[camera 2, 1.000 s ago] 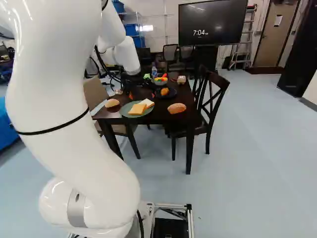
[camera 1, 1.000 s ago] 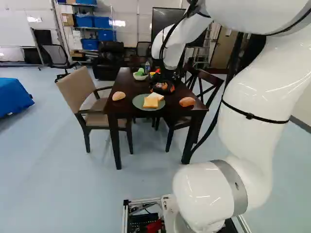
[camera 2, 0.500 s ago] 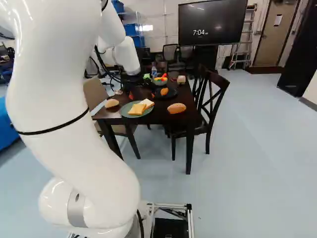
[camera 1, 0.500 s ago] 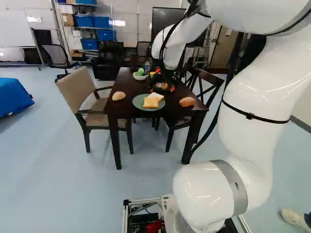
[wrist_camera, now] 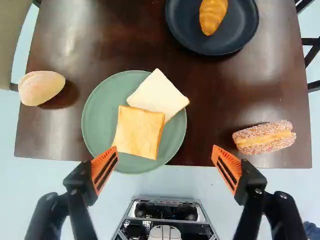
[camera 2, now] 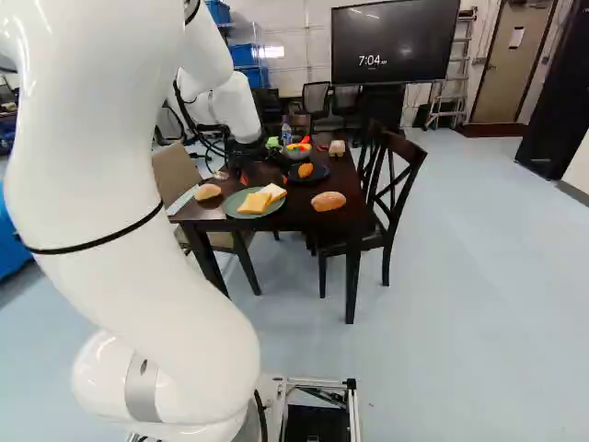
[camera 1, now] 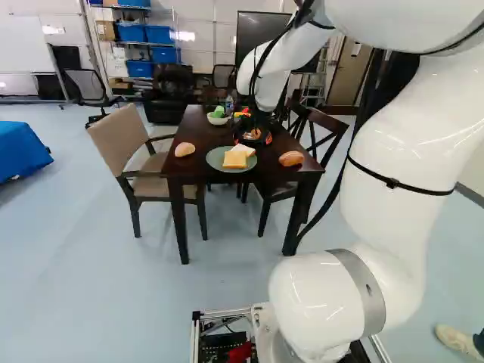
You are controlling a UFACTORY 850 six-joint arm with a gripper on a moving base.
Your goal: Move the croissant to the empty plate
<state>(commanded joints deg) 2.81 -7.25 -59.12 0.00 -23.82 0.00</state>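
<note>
My gripper (camera 2: 263,175) hangs over the table, its orange pads spread wide. Seen from the wrist, the gripper (wrist_camera: 165,162) is open, with nothing gripped between its fingers. The orange-brown croissant (wrist_camera: 212,15) lies on a dark round plate (wrist_camera: 187,40), well ahead of the fingers and beyond a green plate (wrist_camera: 97,120). That green plate holds two overlapping bread slices (wrist_camera: 137,131) and lies just ahead of the fingers. The right base view also shows the croissant (camera 2: 306,170) on its dark plate.
On the dark table (wrist_camera: 135,50), a round roll (wrist_camera: 41,87) and a sugared filled bun (wrist_camera: 265,137) flank the green plate. A bowl (camera 1: 218,119) and bottle stand at the far end. Chairs (camera 2: 396,175) line both sides. A person's foot (camera 1: 457,340) shows at the right.
The arm has shifted slightly, its upper links a little to the right in the left base view. The gripper has stayed open. A person's foot has come in at the right of that view.
</note>
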